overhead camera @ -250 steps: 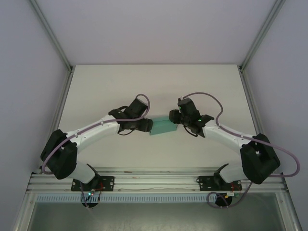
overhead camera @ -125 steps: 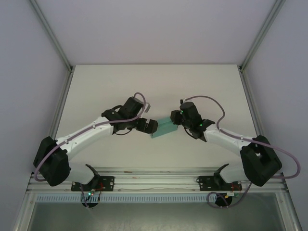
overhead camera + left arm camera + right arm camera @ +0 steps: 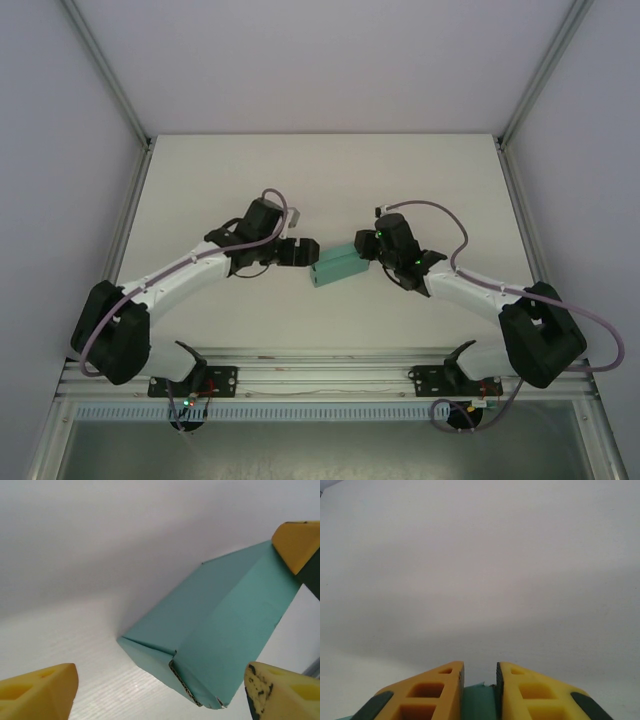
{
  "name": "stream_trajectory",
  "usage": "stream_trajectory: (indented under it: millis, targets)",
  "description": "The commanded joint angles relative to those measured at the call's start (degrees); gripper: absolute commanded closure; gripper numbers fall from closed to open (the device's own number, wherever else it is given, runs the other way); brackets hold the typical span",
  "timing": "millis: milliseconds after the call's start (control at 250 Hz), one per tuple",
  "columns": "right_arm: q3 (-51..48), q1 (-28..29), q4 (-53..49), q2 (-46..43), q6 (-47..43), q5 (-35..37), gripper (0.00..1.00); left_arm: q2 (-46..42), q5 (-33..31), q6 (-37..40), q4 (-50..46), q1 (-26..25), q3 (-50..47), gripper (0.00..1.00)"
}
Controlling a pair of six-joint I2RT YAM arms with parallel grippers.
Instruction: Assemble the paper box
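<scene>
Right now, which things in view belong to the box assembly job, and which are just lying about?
Part of the job:
- teal paper box
- right end effector, clamped on the box's edge
- left end effector, open, facing the box

Just surroundings:
- white table
- purple cables on the arms
- metal rail at the near edge

**Matt card, dull plastic, ribbed white table**

The paper box point(image 3: 215, 625) is thin teal card, smooth and matt. Its cut end, just ahead of the left fingers point(image 3: 42, 692), shows a fluted corrugated core. Those fingers are dull yellow moulded plastic, one with a dark, scuffed facing. The table point(image 3: 75, 645) beneath them is white, matt and finely ribbed. The right fingers point(image 3: 427, 692) are the same hollow-celled yellow plastic.
</scene>
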Motion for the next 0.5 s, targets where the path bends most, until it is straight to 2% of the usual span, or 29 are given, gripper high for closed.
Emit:
stream_trajectory:
  millis: [0, 80, 152, 320, 388, 496]
  targets:
    - [-2.8, 0.3, -8.7, 1.6, 0.3, 1.0, 0.77, 1.2, 2.2, -0.9, 3.4, -0.1, -2.2, 0.19]
    - [-3.3, 0.3, -8.5, 1.9, 0.2, 0.5, 0.77, 1.8, 4.8, -1.2, 6.9, 0.0, -5.1, 0.22]
    - [-3.6, 0.3, -8.6, 2.2, -0.4, -0.1, 0.77, 2.4, 6.9, -2.0, 10.2, -0.1, -7.4, 0.28]
    - [-4.6, 0.2, -8.6, 2.0, -3.3, -0.5, 0.77, 4.5, 6.5, -2.4, 13.3, 0.5, -11.0, 0.38]
    - [-5.4, 0.3, -7.5, 2.1, -5.0, -0.8, 0.77, 5.3, 7.2, -3.0, 14.7, 1.0, -12.4, 0.48]
    - [-7.6, 0.2, -3.9, 3.2, -8.5, -1.2, 0.77, 6.2, 7.9, -4.2, 17.4, 1.5, -14.4, 0.52]
